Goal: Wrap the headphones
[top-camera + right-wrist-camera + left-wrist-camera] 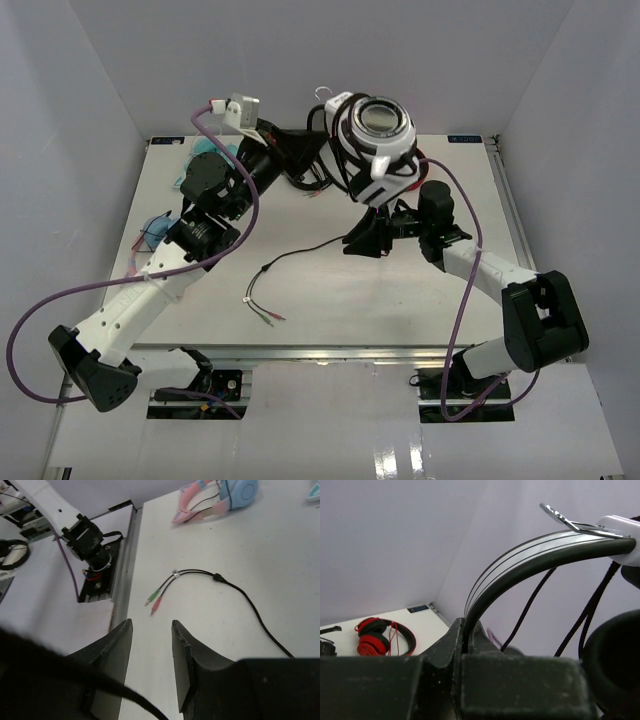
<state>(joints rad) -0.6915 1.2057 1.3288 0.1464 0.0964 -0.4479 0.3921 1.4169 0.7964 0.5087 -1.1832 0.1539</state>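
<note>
The headphones point(378, 128) hang raised above the table's far middle, white cups with black pads. My left gripper point(303, 150) is shut on their white-striped headband point(520, 562), which arches up out of the jaws point(468, 625); a black ear pad point(615, 665) shows at the right. Black cable loops hang round the cups. The rest of the cable point(300, 252) trails over the table to the green and red plugs point(155, 602). Below the cups, my right gripper point(363, 243) stands open point(151, 627) with nothing between its fingertips. A blurred cable strand point(127, 696) crosses its left finger's base.
Red headphones point(377, 637) lie by the back wall in the left wrist view. Pink-and-blue headphones point(215, 500) lie on the table's left part, beyond the plugs. A teal thing point(200, 165) sits under the left arm. The near table edge has a metal rail point(125, 575).
</note>
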